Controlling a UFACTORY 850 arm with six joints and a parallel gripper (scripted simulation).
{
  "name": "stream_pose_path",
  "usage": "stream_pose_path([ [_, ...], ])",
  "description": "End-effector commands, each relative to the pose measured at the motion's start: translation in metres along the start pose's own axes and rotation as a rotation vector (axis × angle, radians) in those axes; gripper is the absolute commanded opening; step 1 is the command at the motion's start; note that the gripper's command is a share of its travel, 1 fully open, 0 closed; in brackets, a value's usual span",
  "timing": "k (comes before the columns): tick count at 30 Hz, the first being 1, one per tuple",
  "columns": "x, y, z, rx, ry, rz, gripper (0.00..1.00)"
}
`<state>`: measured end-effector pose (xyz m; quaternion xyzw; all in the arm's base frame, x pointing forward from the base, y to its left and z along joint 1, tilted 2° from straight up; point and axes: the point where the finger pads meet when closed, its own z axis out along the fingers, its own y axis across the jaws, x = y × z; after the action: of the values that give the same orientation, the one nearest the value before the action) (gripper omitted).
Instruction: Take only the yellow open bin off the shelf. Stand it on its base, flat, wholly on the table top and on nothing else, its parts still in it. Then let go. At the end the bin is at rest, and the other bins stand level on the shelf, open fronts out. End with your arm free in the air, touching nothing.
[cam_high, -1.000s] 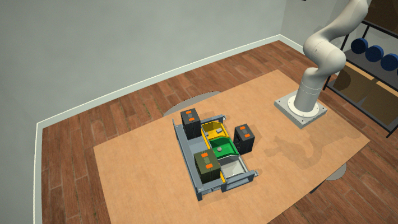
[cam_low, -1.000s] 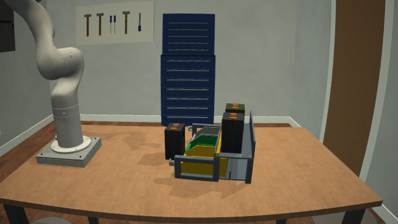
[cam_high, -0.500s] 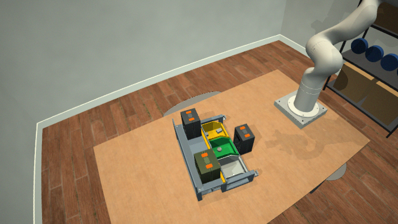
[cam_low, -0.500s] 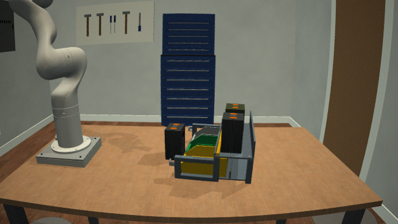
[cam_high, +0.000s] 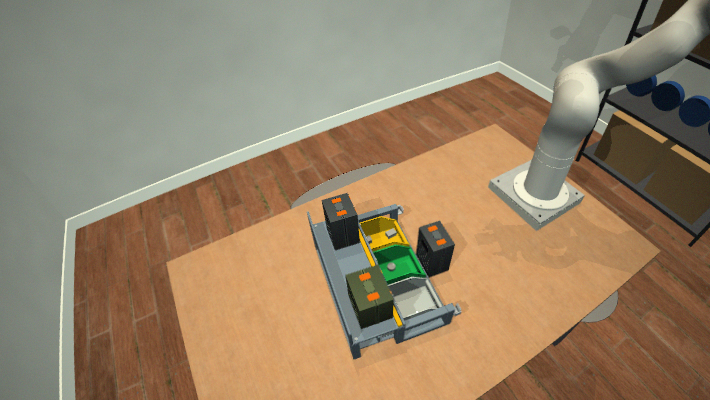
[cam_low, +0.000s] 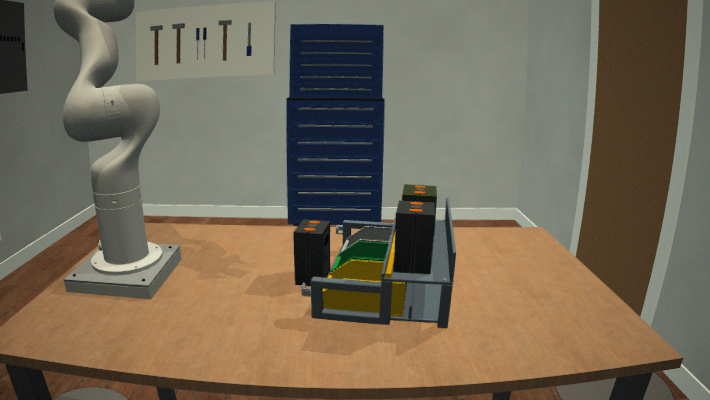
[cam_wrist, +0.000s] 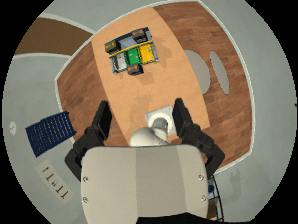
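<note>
Yellow open bin on the shelf, well apart from the fingers.

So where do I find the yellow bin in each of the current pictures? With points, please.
Top: just right of center, the uppermost of the three bins.
Exterior: right of center and low, the yellow bin (cam_high: 377, 241) (cam_low: 352, 301) (cam_wrist: 147, 54) is nearest the camera.
Wrist: upper middle, rightmost of the three.
Shared landmark: the green bin (cam_high: 398, 263) (cam_low: 369, 253) (cam_wrist: 133, 56), right beside it.
</note>
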<state>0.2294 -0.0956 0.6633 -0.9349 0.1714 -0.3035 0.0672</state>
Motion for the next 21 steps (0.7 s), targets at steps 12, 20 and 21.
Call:
stream_pose_path([
  [12, 0.003, 0.053, -0.016, 0.049, 0.212, 0.143, 1.00],
  [20, 0.005, 0.090, -0.027, 0.087, 0.374, 0.253, 1.00],
  [21, 0.006, 0.100, -0.030, 0.098, 0.414, 0.280, 1.00],
])
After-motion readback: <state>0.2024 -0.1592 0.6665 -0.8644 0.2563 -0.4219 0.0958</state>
